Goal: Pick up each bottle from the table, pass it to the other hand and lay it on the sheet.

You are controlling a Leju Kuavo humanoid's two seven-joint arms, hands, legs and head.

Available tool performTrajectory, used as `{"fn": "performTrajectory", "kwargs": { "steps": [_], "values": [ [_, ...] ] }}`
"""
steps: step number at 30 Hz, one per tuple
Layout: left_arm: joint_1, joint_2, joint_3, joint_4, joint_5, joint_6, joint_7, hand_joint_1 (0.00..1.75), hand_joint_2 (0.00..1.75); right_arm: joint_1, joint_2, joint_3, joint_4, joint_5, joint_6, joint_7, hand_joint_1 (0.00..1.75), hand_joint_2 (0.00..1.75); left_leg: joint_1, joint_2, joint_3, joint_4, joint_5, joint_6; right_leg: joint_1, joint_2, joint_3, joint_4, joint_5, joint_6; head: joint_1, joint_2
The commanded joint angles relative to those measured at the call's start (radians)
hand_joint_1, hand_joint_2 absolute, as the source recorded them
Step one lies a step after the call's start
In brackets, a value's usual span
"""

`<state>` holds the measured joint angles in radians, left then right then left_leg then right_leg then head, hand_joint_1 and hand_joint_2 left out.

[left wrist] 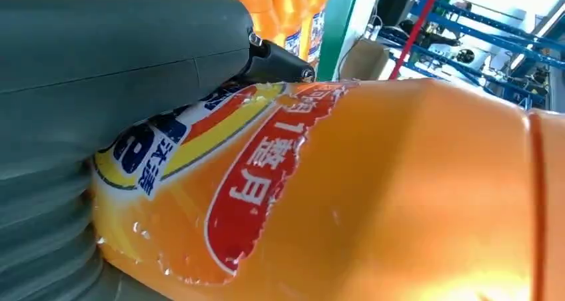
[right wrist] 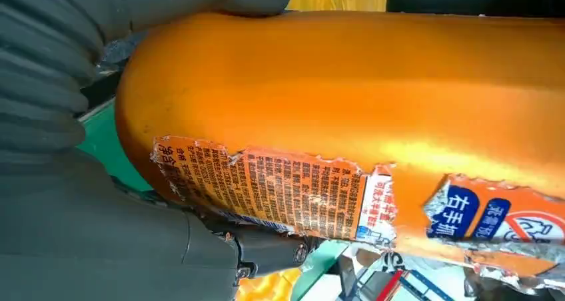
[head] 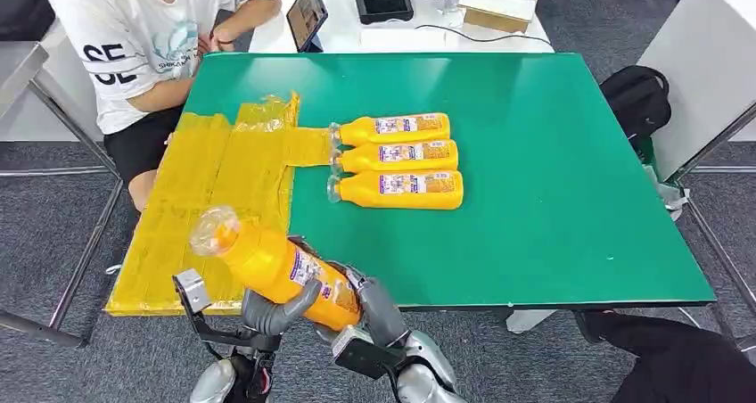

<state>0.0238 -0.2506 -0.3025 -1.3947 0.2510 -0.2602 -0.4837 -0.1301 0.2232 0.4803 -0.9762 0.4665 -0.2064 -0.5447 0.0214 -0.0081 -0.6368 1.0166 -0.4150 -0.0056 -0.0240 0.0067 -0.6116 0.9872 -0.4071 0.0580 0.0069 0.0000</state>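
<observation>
The bottle (head: 276,265) is in both my hands, held over the table's near edge, cap pointing toward ten o'clock above the sheet (head: 205,198). My left hand (head: 272,314) curls under its middle; my right hand (head: 374,307) wraps the base end, and both wrist views show fingers pressed against its torn label. I judge this the handover itself, not finished. No bottle lies on the sheet yet. Three bottles (head: 397,162) wait side by side on the green table (head: 553,153), at about one o'clock from the held one, caps pointing toward the sheet. So four remain to place. A person (head: 152,37) sits at the far left corner.
</observation>
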Motion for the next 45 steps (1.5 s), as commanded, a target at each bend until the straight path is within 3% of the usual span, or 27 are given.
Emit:
{"fn": "performTrajectory", "kwargs": {
  "steps": [1,2,3,4,5,6,8,11,20,26,30,35,38,41,45],
  "values": [
    [-0.07,0.006,-0.034,0.043,-0.011,-0.003,0.001,1.75,1.75,0.0,-0.007,0.052,0.075,0.011,0.025,-0.003,1.75,1.75,0.0,-0.002,0.004,-0.001,-0.001,0.001,0.001,-0.003,0.005,-0.001,-0.002,-0.002,0.0,0.0],
    [-0.072,0.011,-0.041,0.03,-0.096,0.067,-0.036,1.75,1.75,0.0,-0.006,0.048,0.072,0.012,0.023,0.001,1.75,1.75,0.001,-0.002,0.006,-0.001,-0.002,0.002,0.001,-0.004,0.007,-0.002,-0.002,-0.003,0.0,0.0],
    [-0.074,0.012,-0.042,0.021,-0.144,0.112,-0.048,1.75,1.75,-0.002,-0.004,0.045,0.069,0.017,0.015,0.013,0.12,1.75,0.001,-0.002,0.008,-0.001,-0.003,0.002,0.002,-0.004,0.009,-0.002,-0.003,-0.004,0.0,0.0],
    [-0.075,0.013,-0.04,0.018,-0.158,0.127,-0.046,1.75,1.75,-0.004,-0.002,0.044,0.067,0.024,0.002,0.026,0.0,1.75,0.0,-0.002,0.004,-0.001,-0.001,0.001,0.001,-0.003,0.005,-0.001,-0.002,-0.002,0.0,0.0],
    [-0.076,0.012,-0.036,0.016,-0.181,0.153,-0.046,1.75,1.75,-0.006,0.002,0.039,0.063,0.019,0.001,0.029,0.0,1.75,0.0,-0.002,0.005,-0.001,-0.002,0.001,0.001,-0.003,0.007,-0.001,-0.002,-0.003,0.0,0.0],
    [-0.078,0.011,-0.031,0.016,-0.202,0.177,-0.047,1.75,1.75,-0.005,0.004,0.031,0.049,0.008,0.006,0.032,0.0,0.0,0.001,-0.002,0.004,0.0,-0.001,0.001,0.001,-0.003,0.005,-0.001,-0.002,-0.003,0.0,0.0],
    [-0.091,0.013,-0.01,0.021,-0.252,0.24,-0.058,1.75,1.75,0.004,0.006,0.006,-0.012,-0.036,0.026,0.035,0.0,0.0,0.0,-0.001,0.004,0.0,-0.001,0.001,0.001,-0.002,0.004,-0.001,-0.001,-0.003,0.0,0.0],
    [-0.134,0.018,0.042,0.023,-0.431,0.472,-0.113,1.75,1.75,0.018,-0.007,-0.028,-0.151,-0.14,0.107,0.049,0.0,0.0,0.0,-0.001,0.003,0.0,-0.001,0.001,0.001,-0.002,0.003,0.0,-0.002,-0.003,0.0,0.0],
    [-0.153,0.017,0.065,0.028,-0.449,0.511,-0.116,1.75,1.75,0.019,-0.014,-0.028,-0.177,-0.149,0.116,0.057,0.0,0.0,0.0,-0.001,0.004,-0.001,-0.001,0.001,0.001,-0.002,0.005,-0.001,-0.001,-0.002,0.001,0.0],
    [-0.275,0.047,0.156,0.084,-0.478,0.6,-0.135,1.75,1.75,-0.016,-0.012,-0.052,-0.22,-0.202,0.117,0.056,0.0,0.0,0.0,-0.001,0.001,0.0,0.001,0.0,0.001,-0.002,0.002,0.0,0.0,-0.002,0.001,0.0],
    [-0.368,0.078,0.203,0.206,-0.645,0.751,-0.133,1.75,1.75,-0.009,0.005,-0.074,-0.271,-0.233,0.031,0.01,0.0,0.0,0.001,0.0,0.003,-0.001,0.0,0.001,0.001,-0.001,0.004,0.0,0.0,-0.003,0.0,0.0],
    [-0.548,0.159,0.22,0.542,-1.075,0.958,-0.024,1.75,1.75,0.003,0.014,-0.066,-0.365,-0.273,-0.059,-0.023,0.0,0.0,0.0,-0.001,0.005,-0.001,0.001,0.001,0.001,-0.003,0.006,0.0,-0.001,-0.003,0.0,0.0],
    [-0.633,0.197,0.246,0.694,-1.343,0.958,0.072,1.75,1.75,0.006,0.015,-0.051,-0.401,-0.288,-0.083,-0.058,0.0,0.0,0.0,-0.001,0.005,-0.001,0.001,0.001,0.001,-0.002,0.006,0.0,0.0,-0.003,0.001,0.0],
    [-0.733,0.238,0.226,0.875,-1.434,0.939,0.116,1.75,1.75,0.003,0.007,-0.027,-0.42,-0.278,-0.097,-0.076,0.0,0.0,0.0,-0.001,0.004,-0.001,0.001,0.001,0.001,-0.001,0.004,0.001,0.0,-0.003,0.0,0.0],
    [-0.74,0.241,0.227,0.881,-1.433,0.938,0.114,1.75,1.75,0.003,0.007,-0.026,-0.421,-0.278,-0.098,-0.076,0.0,0.0,0.001,0.001,0.004,0.0,0.001,0.0,0.001,0.0,0.004,0.0,0.0,-0.002,0.0,0.0]
  ]
}}
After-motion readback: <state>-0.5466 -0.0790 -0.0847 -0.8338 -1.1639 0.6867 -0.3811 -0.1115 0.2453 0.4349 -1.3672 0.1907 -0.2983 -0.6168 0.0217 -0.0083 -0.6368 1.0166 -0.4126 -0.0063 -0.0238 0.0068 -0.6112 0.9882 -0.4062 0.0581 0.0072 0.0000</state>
